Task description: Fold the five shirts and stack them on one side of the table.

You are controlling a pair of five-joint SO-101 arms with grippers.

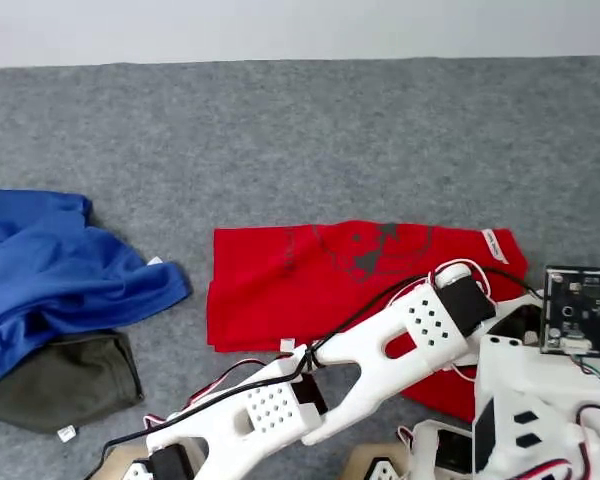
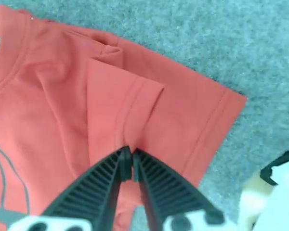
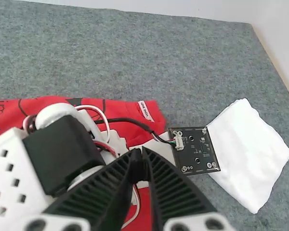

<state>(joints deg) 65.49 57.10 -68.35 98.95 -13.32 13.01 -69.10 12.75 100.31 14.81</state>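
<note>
Right now my left hand is closed tight, its ribbed fingers meeting at the tips on a fold in the sleeve of the red shirt. The creases run straight into the tips, so I judge it has cloth, though I can't tell how many layers. To do this fold well, I'd lift only enough to free the sleeve. I'd then carry it low across the body toward nine o'clock and lay it down so the outer edge comes out straight, opening fully before backing off so nothing drags. My right hand is also shut, with nothing in it. It hovers just beside the left arm's wrist and its loose cables, and the two arms are crowded there, so I'd move one at a time. That free hand could press on the shirt body to pin it while the sleeve travels. On the high view the red shirt lies mid-tabletop as a rough rectangle, with the arms crossing its four o'clock corner. A white folded shirt lies near the tabletop's edge, likely the start of the stack. At nine o'clock a blue shirt lies crumpled, overlapping a dark shirt at eight o'clock, both unfolded.
</note>
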